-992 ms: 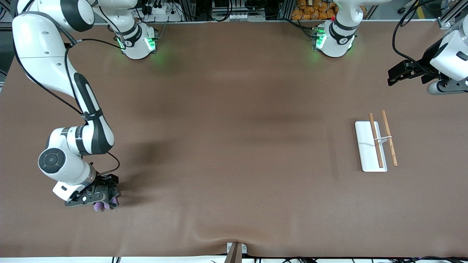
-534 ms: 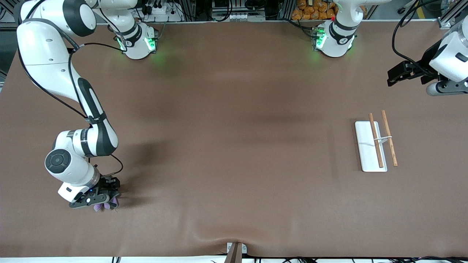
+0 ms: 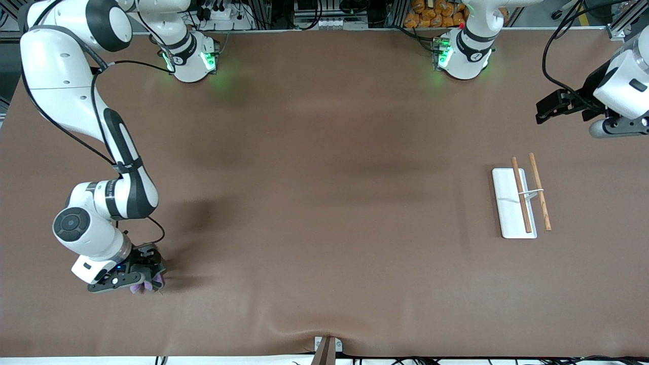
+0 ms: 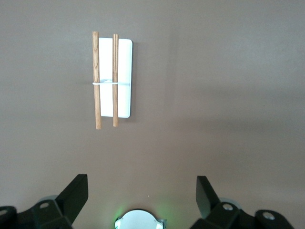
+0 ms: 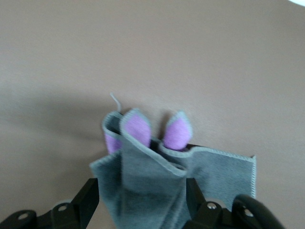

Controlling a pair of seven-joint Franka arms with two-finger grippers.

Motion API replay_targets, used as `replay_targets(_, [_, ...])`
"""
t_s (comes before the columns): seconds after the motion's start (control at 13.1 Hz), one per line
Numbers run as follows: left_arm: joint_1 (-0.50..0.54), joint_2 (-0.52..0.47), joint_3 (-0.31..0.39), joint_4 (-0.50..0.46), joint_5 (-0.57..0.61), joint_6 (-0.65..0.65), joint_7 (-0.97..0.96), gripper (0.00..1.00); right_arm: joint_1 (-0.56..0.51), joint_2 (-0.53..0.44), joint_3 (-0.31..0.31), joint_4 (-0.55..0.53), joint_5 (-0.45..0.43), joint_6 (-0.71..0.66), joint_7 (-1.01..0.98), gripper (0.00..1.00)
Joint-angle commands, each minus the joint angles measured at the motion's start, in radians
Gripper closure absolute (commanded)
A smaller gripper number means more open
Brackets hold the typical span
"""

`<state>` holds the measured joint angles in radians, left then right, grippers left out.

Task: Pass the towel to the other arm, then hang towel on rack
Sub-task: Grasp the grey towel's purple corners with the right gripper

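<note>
Under right claw pinching towel, folds hidden, left claw spread.

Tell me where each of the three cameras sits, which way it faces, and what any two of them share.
Front view: high across the table, facing both bases; shows both arms, the rack, and the right gripper on the towel.
Left wrist view: on the raised left arm, looking down at the rack; the open left gripper frames it.
Right wrist view: low over the table; fingers flank the bunched towel.
Shared: the front view shares the rack with the left wrist view and the towel with the right wrist view.
</note>
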<state>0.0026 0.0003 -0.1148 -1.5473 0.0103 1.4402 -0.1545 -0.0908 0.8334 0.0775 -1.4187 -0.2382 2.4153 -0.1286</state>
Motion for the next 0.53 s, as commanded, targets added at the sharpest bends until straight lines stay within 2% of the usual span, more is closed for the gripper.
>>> replay_targets(0.0, [-0.003, 0.036, -0.002, 0.012, -0.013, 0.037, 0.016, 0.0, -0.026, 0.044, 0.013, 0.038, -0.003, 0.027, -0.037, 0.22])
replay_targets(0.08, [-0.003, 0.04, -0.002, 0.01, -0.013, 0.046, 0.016, 0.0, -0.024, 0.044, 0.013, 0.038, -0.003, 0.027, -0.036, 0.38])
replay_targets(0.15, [-0.004, 0.046, -0.002, 0.01, -0.013, 0.054, 0.012, 0.0, -0.021, 0.044, 0.013, 0.038, 0.0, 0.025, -0.032, 0.69])
replay_targets(0.23, [-0.006, 0.047, -0.002, 0.01, -0.013, 0.057, 0.012, 0.0, -0.015, 0.044, 0.015, 0.038, 0.002, 0.024, -0.029, 0.92])
replay_targets(0.31, [-0.006, 0.049, -0.003, 0.01, -0.013, 0.058, 0.01, 0.0, -0.014, 0.043, 0.019, 0.04, 0.003, 0.018, -0.023, 1.0])
replay_targets(0.46, [-0.013, 0.049, -0.002, 0.01, -0.013, 0.063, 0.003, 0.0, -0.012, 0.041, 0.021, 0.04, 0.037, 0.013, -0.02, 1.0])
